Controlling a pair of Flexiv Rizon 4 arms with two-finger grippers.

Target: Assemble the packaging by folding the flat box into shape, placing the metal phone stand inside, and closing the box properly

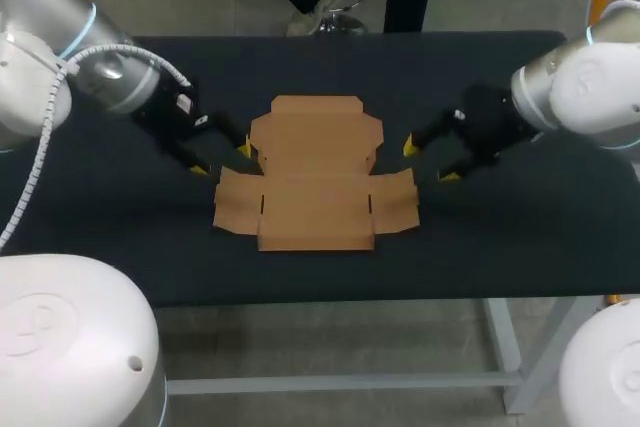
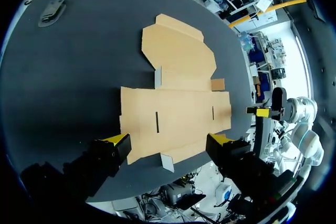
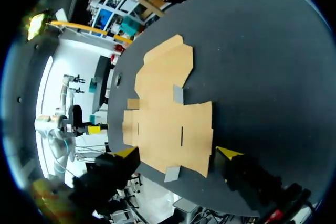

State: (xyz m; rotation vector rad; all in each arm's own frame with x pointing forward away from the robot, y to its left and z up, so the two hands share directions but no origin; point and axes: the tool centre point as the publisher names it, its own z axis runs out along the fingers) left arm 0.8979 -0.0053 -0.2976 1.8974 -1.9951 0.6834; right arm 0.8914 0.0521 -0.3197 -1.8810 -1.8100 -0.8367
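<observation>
The flat cardboard box [image 1: 315, 172] lies low in the middle of the desk [image 1: 480, 237], with bare surface open along its near and far edges. The left pincer [image 1: 222, 158] and right pincer [image 1: 429, 161], fingers spread, stand just beside its 2 side edges. A small grey metal piece [image 2: 52, 9] lies well apart, near the desk's rim.

Soft, even light from above leaves the dark tabletop [image 1: 500, 247] matte and the flat box [image 1: 315, 182] uniformly lit, lays a pale sheen on the white left arm [image 1: 60, 37] and right arm [image 1: 590, 77], and in both wrist views the room past the tabletop's edge glares white.
</observation>
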